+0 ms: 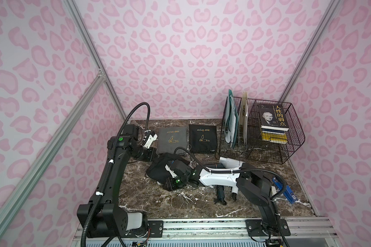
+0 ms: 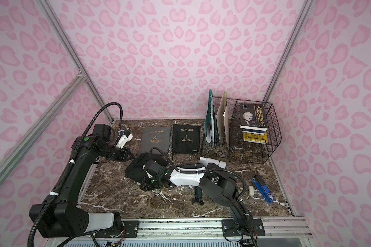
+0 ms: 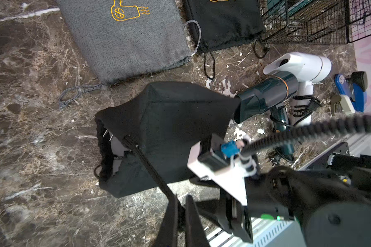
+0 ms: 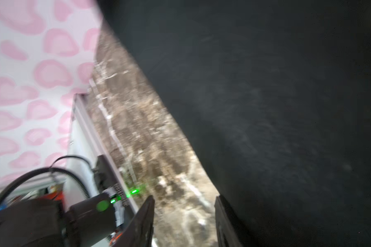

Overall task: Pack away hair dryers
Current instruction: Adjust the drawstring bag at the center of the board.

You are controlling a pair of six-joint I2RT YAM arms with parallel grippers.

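A white hair dryer (image 1: 229,162) (image 3: 298,64) lies on the marble table (image 1: 180,203) in front of the wire rack. A dark teal hair dryer (image 3: 266,94) (image 2: 191,166) lies against it, its cord wound round the handle. A black pouch (image 3: 165,132) (image 1: 159,167) hangs lifted at mid-table, mouth open; plug prongs and a pale surface show inside. My left gripper (image 3: 181,197) is shut on the pouch's drawstring. My right gripper (image 4: 184,198) is open beside the pouch, one finger against the fabric and only marble between the fingers.
A flat grey pouch (image 1: 171,139) and a flat black pouch (image 1: 202,138) lie at the back. The wire rack (image 1: 287,136) with books and folders fills the back right corner. A blue stapler (image 1: 285,190) lies at the right edge.
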